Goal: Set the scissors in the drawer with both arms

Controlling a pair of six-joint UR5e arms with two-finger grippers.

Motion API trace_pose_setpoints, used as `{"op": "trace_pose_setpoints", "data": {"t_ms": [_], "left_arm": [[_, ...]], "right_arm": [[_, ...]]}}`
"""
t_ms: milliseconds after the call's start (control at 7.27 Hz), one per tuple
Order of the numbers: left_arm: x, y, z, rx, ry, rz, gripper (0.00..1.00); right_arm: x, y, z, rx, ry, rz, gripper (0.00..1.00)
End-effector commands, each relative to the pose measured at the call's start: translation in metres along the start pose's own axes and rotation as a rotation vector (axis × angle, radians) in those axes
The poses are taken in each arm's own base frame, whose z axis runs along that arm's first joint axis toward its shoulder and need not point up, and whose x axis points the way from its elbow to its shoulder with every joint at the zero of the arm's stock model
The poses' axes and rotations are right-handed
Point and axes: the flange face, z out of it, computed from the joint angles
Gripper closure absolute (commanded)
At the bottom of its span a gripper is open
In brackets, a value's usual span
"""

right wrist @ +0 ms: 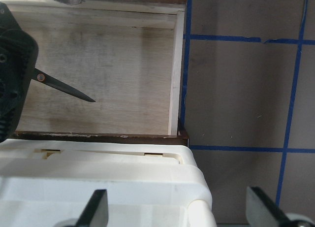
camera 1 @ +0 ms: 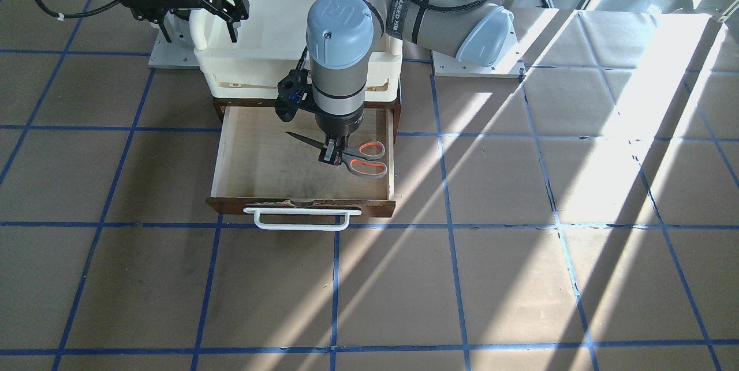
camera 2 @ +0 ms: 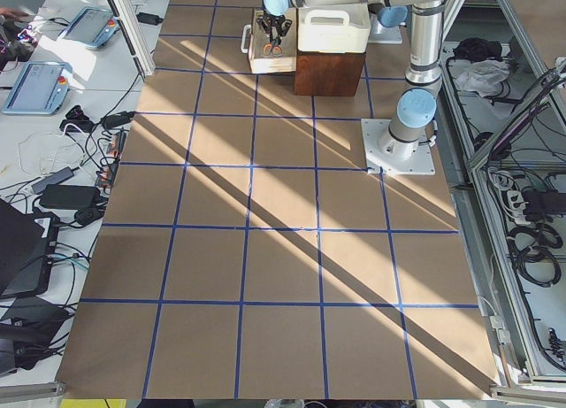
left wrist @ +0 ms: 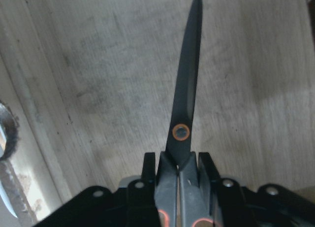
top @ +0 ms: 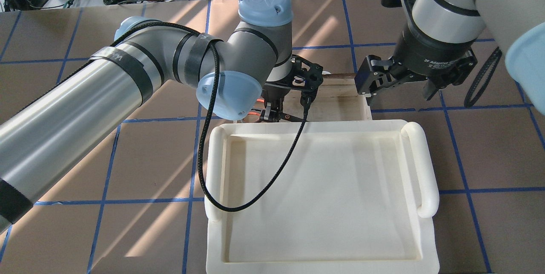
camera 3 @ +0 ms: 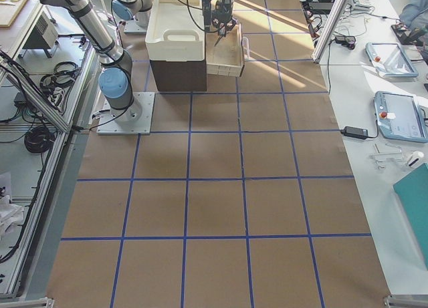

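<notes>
The scissors (camera 1: 365, 158), with black blades and orange-lined handle loops, are inside the open drawer (camera 1: 254, 157) near its right side. The blades point to the view's left. My left gripper (camera 1: 332, 154) is shut on them near the pivot and holds them flat and low over the plywood floor; I cannot tell whether they touch it. The left wrist view shows the blade (left wrist: 189, 89) reaching out from between the fingers (left wrist: 166, 180). My right gripper (top: 398, 90) is open and empty, above the cream tub's far corner. The right wrist view shows the blade tip (right wrist: 69, 91) and the drawer floor (right wrist: 123, 54).
A cream plastic tub (top: 421, 167) sits on top of the dark brown cabinet (camera 3: 177, 74) behind the drawer. The drawer's white bar handle (camera 1: 300, 218) faces away from the robot. Brown table with blue tape lines (camera 1: 519, 244) lies all around.
</notes>
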Motion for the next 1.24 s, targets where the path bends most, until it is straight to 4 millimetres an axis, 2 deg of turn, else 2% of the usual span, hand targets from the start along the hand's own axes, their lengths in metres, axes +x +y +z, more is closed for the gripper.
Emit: {"op": "trace_pose_setpoints", "data": {"t_ms": [0,138,275,550,688,826,963,1101], "left_arm": [[-0.002,-0.001,0.006,-0.002,0.005,-0.011,0.42],[-0.001,0.000,0.001,-0.002,-0.006,-0.018,0.31],[0.000,0.000,-0.005,-0.001,-0.016,-0.018,0.30],[0.005,-0.001,-0.039,0.012,-0.075,-0.103,0.33],[0.008,0.004,-0.064,0.026,-0.116,-0.216,0.39],[0.009,0.009,-0.088,0.042,-0.154,-0.314,0.39],[0.013,0.012,-0.106,0.059,-0.179,-0.470,0.37],[0.017,0.024,-0.119,0.087,-0.196,-0.672,0.31]], "right_arm": [[0.000,0.000,0.000,-0.002,0.001,0.000,0.00],[0.000,0.000,0.000,-0.002,-0.001,0.000,0.00],[0.000,0.000,0.000,-0.002,-0.001,0.000,0.00],[0.000,0.000,0.000,-0.002,0.001,0.000,0.00],[0.000,0.000,0.000,-0.002,-0.001,0.000,0.00],[0.000,0.000,0.000,-0.002,-0.003,0.000,0.00],[0.000,0.000,0.000,-0.002,-0.003,0.000,0.00],[0.000,0.000,0.000,-0.002,-0.003,0.000,0.00]]}}
